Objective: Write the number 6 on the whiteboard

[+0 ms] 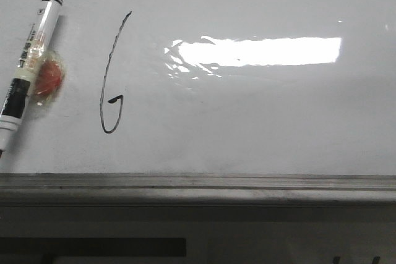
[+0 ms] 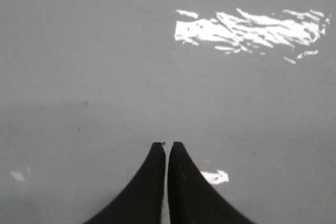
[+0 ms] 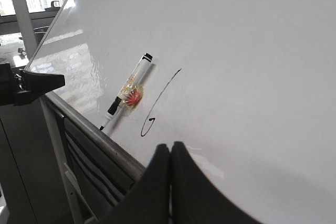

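Already the number 6 (image 1: 111, 78) stands in thin black line on the whiteboard (image 1: 260, 128), left of the glare patch (image 1: 257, 51) — a marker (image 1: 28, 66) sticks just left of it. Both hands, left hand (image 2: 167, 148) and right hand (image 3: 170, 148), are closed and hold nothing.

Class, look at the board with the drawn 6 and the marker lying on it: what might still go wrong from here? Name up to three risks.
1. The number 6 is fresh-looking ink; the marker lies close beside it, and if it slides or rolls it might smear the stroke.
2. The marker appears uncapped, tip toward the grey ledge; it may leave a stray mark on the whiteboard.
3. The right gripper, shut, hangs near the numeral; a careless move could brush it.
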`<state>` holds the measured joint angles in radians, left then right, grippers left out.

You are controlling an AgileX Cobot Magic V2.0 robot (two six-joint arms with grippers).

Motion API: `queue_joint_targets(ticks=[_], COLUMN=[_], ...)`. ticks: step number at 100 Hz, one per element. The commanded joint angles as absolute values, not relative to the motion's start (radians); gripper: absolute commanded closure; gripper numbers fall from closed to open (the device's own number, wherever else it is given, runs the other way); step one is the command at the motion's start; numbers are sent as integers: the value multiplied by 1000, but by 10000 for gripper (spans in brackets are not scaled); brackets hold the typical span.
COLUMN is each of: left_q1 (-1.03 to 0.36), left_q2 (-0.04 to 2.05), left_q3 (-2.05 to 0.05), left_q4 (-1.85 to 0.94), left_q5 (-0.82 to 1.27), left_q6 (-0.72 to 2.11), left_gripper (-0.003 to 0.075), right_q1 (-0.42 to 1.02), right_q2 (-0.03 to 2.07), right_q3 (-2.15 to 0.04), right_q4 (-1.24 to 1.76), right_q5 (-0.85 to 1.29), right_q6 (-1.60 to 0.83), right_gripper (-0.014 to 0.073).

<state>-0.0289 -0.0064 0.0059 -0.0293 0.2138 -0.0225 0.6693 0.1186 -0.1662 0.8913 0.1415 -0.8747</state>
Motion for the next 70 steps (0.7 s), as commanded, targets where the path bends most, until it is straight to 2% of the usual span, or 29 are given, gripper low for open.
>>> queue_joint_targets(ticks=[1,10,70], left_q1=[-25,-25,-25], left_q2=[-36,-36,-36], left_q3=[48,48,48], left_q4=[-33,-33,-33], left_q5=[222,287,285], left_q6=[-35,-35,-35], left_gripper=[739,739,739], right_q1=[670,670,670], right_q2=[126,126,126], right_q3=[-193,-193,-193], right_q4=[900,900,900], right_q5=[88,88,88], right_q6=[-885,-885,-885], right_gripper=[659,659,659])
